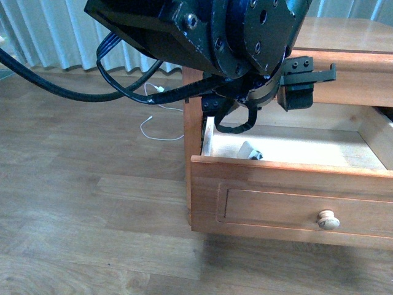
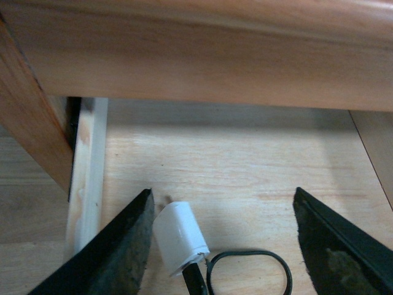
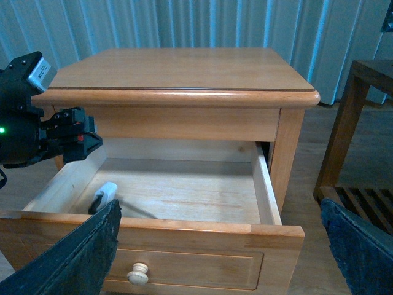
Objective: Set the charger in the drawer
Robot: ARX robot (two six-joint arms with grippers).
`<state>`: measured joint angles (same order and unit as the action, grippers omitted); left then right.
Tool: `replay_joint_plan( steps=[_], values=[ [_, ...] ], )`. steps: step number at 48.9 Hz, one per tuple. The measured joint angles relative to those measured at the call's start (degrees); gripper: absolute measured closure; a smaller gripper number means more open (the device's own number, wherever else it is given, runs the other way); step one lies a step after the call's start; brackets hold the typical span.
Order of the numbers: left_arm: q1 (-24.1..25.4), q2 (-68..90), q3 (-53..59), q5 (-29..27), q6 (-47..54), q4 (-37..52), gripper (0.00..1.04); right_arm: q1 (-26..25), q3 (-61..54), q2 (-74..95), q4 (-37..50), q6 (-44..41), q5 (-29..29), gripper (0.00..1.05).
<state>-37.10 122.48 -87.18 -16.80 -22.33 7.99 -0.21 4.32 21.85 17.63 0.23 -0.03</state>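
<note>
Charger [image 2: 180, 236] lies flat on drawer [image 2: 245, 166] floor, toward 8 o'clock from the floor's centre as seen from the front, near the side wall. Its black cable [image 2: 194, 281] is looped beside it. Left gripper [image 2: 221, 203] hangs over it, jaws wide apart, holding nothing. Charger sits just beside one finger [image 2: 123, 246]; contact unclear. Right gripper [image 3: 219, 206] is spread open, empty, facing the drawer front from well back.

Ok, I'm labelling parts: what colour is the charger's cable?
Black: the cable loops beside the white charger; clearest in the left wrist view.
</note>
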Motion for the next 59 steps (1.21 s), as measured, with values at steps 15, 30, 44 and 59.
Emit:
replay_joint_plan(
  steps=[15,30,44,59],
  values=[
    [4.68,-21.59,16.06,-2.19,3.28,5.01,0.06,0.00,0.00,0.00,0.00,0.00,0.00,0.08],
    [8.48,-51.76,35.95,-1.73,7.34,2.19,0.06,0.00,0.00,0.00,0.00,0.00,0.00,0.08],
    [11.04,-87.32,54.14,-9.01,9.94,-12.22,0.06,0.00,0.00,0.00,0.00,0.00,0.00,0.08],
    [15.98,-103.21,60.57,-8.07,5.46,-18.80,0.06,0.00,0.00,0.00,0.00,0.00,-0.02,0.08]
  ],
)
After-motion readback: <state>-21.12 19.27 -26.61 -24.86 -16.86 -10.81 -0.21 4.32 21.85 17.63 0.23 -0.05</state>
